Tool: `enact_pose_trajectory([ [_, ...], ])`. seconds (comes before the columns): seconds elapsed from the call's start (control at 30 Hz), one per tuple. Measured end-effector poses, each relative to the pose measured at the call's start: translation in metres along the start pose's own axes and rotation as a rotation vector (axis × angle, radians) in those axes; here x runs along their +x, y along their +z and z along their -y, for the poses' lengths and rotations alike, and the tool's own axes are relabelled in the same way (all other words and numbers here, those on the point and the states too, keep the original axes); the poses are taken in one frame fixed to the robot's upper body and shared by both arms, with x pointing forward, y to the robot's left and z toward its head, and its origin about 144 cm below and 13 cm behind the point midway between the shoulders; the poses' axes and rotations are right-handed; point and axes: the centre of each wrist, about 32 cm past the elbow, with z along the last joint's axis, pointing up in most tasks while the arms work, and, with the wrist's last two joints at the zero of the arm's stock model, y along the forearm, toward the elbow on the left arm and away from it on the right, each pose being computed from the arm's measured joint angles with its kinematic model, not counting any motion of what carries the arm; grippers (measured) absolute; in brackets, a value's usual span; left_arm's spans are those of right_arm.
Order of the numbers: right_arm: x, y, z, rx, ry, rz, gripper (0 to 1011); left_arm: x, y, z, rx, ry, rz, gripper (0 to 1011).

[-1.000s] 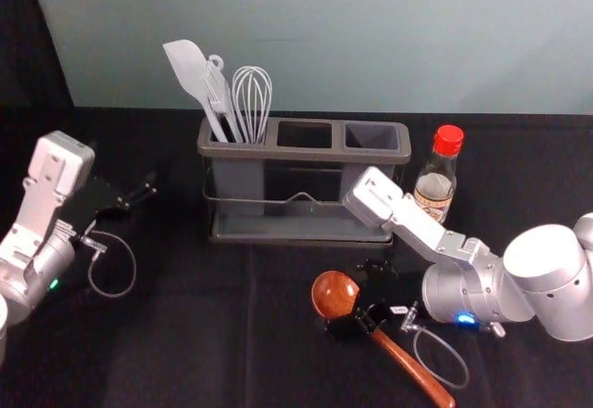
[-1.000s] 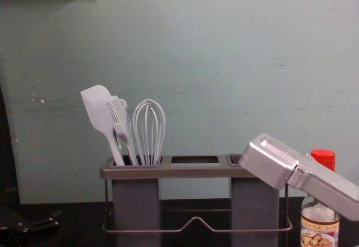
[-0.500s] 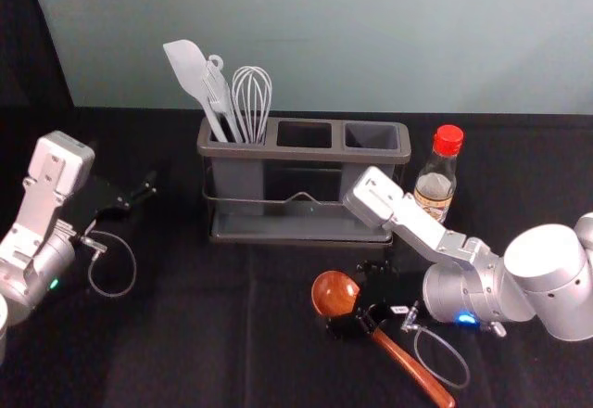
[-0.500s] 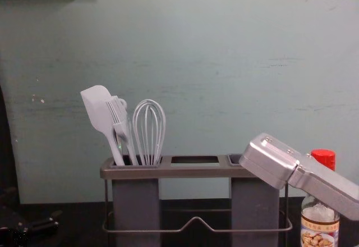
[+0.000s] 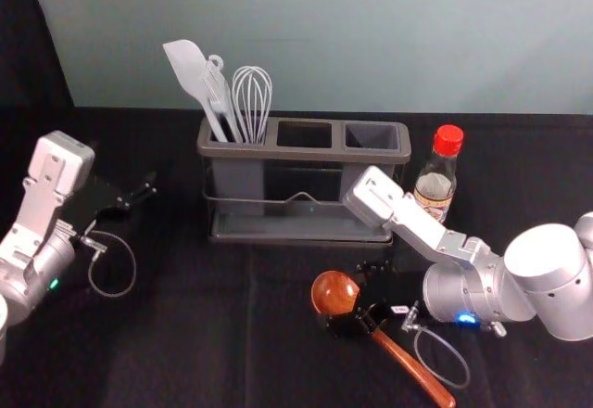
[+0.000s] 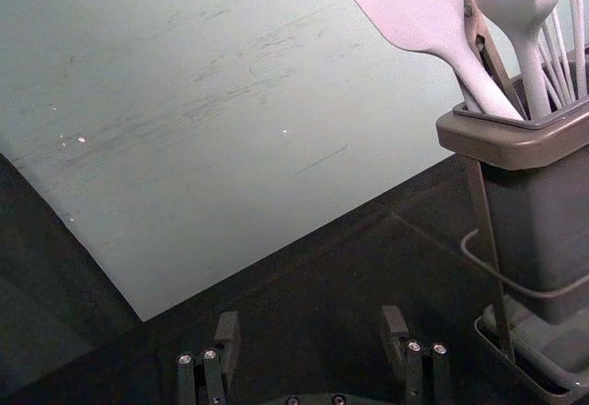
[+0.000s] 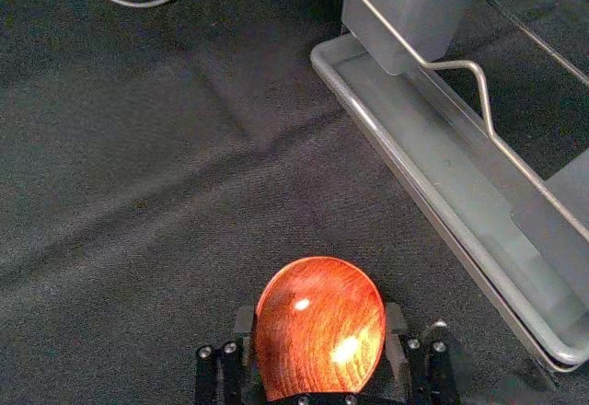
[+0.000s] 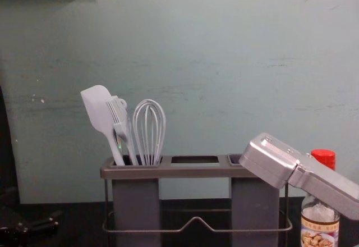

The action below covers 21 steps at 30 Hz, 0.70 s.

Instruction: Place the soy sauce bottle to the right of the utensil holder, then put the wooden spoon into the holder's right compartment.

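In the head view, the soy sauce bottle (image 5: 435,185) stands upright just right of the utensil holder (image 5: 304,155), its red cap (image 8: 323,158) also visible in the chest view. My right gripper (image 5: 357,299) is in front of the holder, over the wooden spoon (image 5: 405,363), whose handle points toward the front right. The right wrist view has the spoon bowl (image 7: 320,327) between the fingertips of my right gripper (image 7: 320,318), which touch both its sides. Whether the spoon is off the table cannot be told. My left gripper (image 5: 139,197) is parked at the left, open and holding nothing (image 6: 309,327).
A white spatula (image 5: 192,72), a brush and a whisk (image 5: 252,102) stand in the holder's left compartment. The middle and right compartments (image 5: 372,135) hold nothing visible. My right forearm stretches in from the right, passing in front of the bottle. A wall rises behind the table.
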Motion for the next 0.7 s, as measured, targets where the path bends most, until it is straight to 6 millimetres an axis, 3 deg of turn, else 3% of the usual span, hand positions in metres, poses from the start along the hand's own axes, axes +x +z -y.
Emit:
enact_pose_trajectory([
  [0.23, 0.000, -0.001, 0.001, 0.010, 0.001, 0.000, 842, 0.000, 0.000, 0.000, 0.000, 0.000, 0.000, 1005],
  [0.7, 0.007, -0.017, 0.038, 0.409, -0.025, 0.014, 842, 0.000, 0.000, 0.000, 0.000, 0.000, 0.000, 1005],
])
